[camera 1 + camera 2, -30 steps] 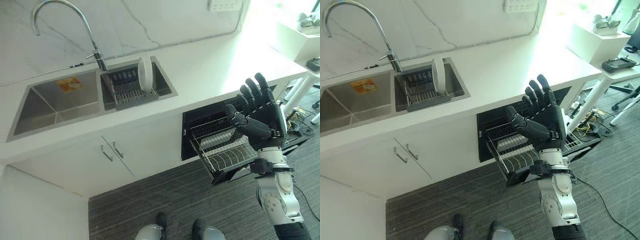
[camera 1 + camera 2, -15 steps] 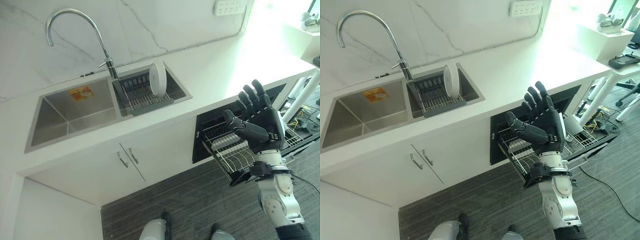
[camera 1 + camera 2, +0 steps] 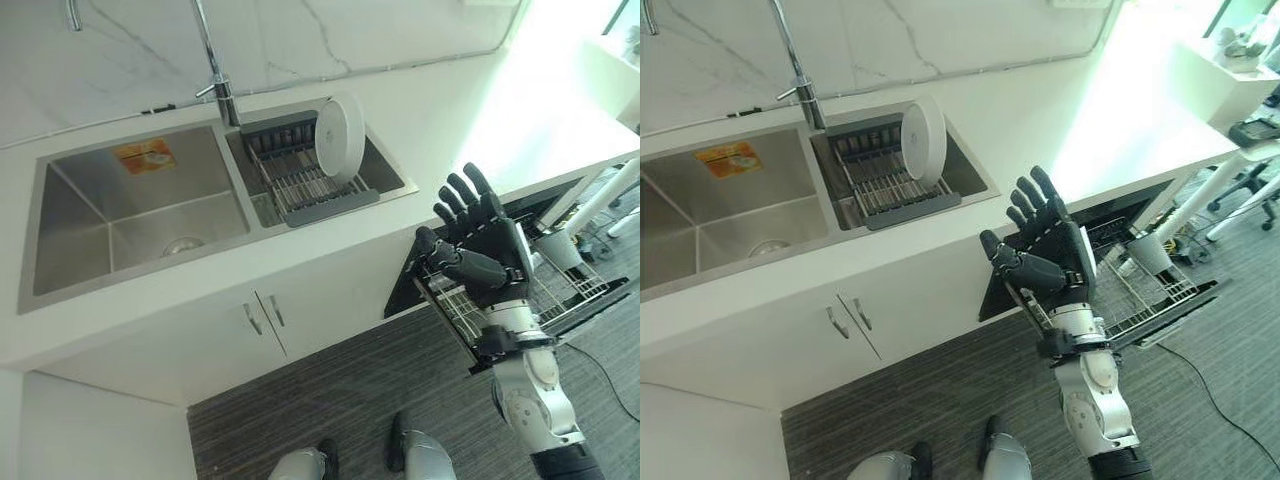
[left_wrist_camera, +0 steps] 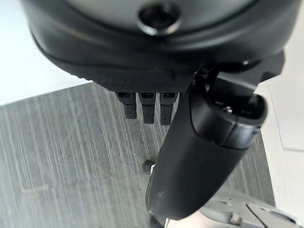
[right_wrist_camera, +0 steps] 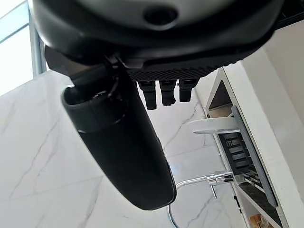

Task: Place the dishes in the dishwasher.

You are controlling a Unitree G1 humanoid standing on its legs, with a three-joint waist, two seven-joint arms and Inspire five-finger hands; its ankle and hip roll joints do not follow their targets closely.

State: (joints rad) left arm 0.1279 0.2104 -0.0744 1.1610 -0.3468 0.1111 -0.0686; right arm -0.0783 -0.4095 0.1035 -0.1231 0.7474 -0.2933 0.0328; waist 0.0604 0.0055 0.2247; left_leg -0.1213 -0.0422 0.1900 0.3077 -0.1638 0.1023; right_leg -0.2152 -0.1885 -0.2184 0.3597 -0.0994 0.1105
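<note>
Bare countertop (image 3: 450,130) separates the right hand (image 3: 480,250) from the plate (image 3: 340,135).

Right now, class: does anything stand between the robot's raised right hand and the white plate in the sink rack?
Nothing visible does. The right hand is open in the air before the counter; the white plate stands upright in the rack, with bare counter between.

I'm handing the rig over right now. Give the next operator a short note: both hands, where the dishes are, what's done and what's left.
Right hand: raised in front of the counter, fingers straight, holding nothing.
Left hand: hanging over the floor, fingers straight, holding nothing.
White plate: standing on edge in the drying rack in the small sink basin, untouched.
Dishwasher rack: pulled out under the counter, behind the right hand; what it holds is hard to tell.
Done: dishwasher open.
Left: grasp the plate, carry it over, slot it in.
</note>
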